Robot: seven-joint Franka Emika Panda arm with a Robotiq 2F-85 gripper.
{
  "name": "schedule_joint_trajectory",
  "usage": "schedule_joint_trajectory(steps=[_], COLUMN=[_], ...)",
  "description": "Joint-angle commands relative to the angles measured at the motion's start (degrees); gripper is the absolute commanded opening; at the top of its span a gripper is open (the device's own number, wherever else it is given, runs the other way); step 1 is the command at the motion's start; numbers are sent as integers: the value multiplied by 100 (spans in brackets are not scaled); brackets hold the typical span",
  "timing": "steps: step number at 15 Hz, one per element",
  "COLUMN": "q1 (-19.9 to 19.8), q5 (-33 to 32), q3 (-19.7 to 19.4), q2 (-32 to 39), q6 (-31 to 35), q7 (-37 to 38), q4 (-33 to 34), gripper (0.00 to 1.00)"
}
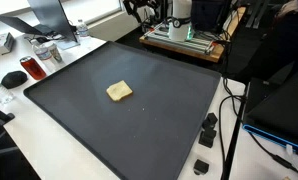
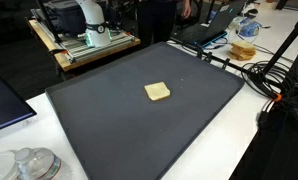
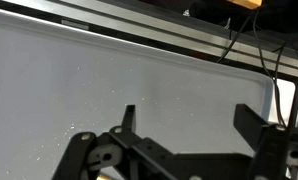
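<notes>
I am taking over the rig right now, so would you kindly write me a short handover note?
The tool is open and holds nothing; the wrist view shows nothing between its fingers.
The yellowish slice of bread lies flat and alone near the middle of the dark mat, in both exterior views.
Done: nothing gripped.
Left: the slice of bread is not yet touched.

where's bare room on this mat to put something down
The dark mat lies bare on every side of the yellowish piece at its middle, out to its edges. Crowded: off the mat by the red can and mouse, and along the cables.
</notes>
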Motion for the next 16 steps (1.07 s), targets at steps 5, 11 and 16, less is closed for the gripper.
schedule_joint_trajectory(steps=[5, 11, 16], q1=[-128, -128, 252], q5=[25, 25, 639], q3=[124, 124, 423], q2=[6, 7, -338], q6=[-17, -17, -101], q7=[-22, -22, -887], q4=[11, 11, -373], gripper=[100, 100, 100])
